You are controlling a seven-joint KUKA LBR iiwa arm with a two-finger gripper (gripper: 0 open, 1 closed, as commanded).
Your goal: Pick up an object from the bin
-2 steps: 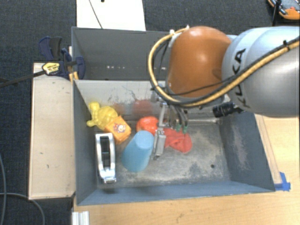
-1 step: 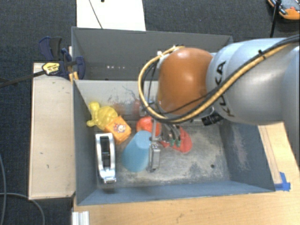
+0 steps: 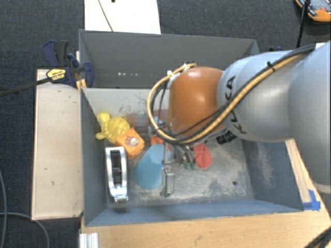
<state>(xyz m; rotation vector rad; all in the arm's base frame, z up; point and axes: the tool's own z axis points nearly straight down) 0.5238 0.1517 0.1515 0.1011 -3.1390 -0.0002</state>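
Note:
My gripper (image 3: 167, 189) hangs low in the middle of the bin, under the arm's orange cover. It stands right against the right side of a light blue cup (image 3: 147, 168) that lies on its side. A small red thing with green bits (image 3: 201, 157) lies just right of the gripper, partly hidden by the arm. Nothing that I can see sits in the gripper's grasp.
A white and black tape dispenser (image 3: 117, 174) stands along the bin's left wall. Above it lie a yellow soft toy (image 3: 110, 126) and an orange block (image 3: 133, 143). Bare bin floor stretches to the right and front of the gripper.

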